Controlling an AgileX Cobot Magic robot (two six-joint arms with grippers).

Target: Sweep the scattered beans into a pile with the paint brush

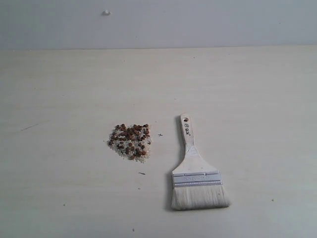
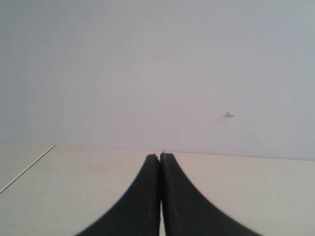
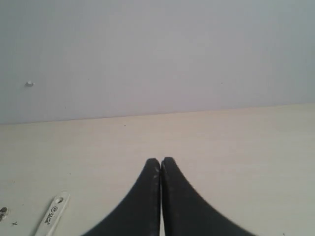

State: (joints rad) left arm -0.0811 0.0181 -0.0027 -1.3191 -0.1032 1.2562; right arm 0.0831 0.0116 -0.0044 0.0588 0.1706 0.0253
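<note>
The beans (image 1: pixel 130 141), dark reddish-brown and mixed with off-white grains, lie gathered in one palm-sized pile left of the table's middle. The paint brush (image 1: pixel 195 171) lies flat to their right, whitish bristles toward the front edge, handle hole pointing away. Neither gripper shows in the exterior view. My left gripper (image 2: pixel 160 156) is shut, empty, above bare table. My right gripper (image 3: pixel 160 161) is shut and empty too; the paint brush handle tip (image 3: pixel 52 214) shows off to its side, and a bean (image 3: pixel 3 212) sits at the frame edge.
The pale table (image 1: pixel 247 89) meets a plain grey wall (image 1: pixel 158 25) at the back, with a small white bump (image 1: pixel 106 12) on it. A tiny cross mark (image 1: pixel 160 134) lies between pile and brush. A table edge (image 2: pixel 27 167) shows in the left wrist view.
</note>
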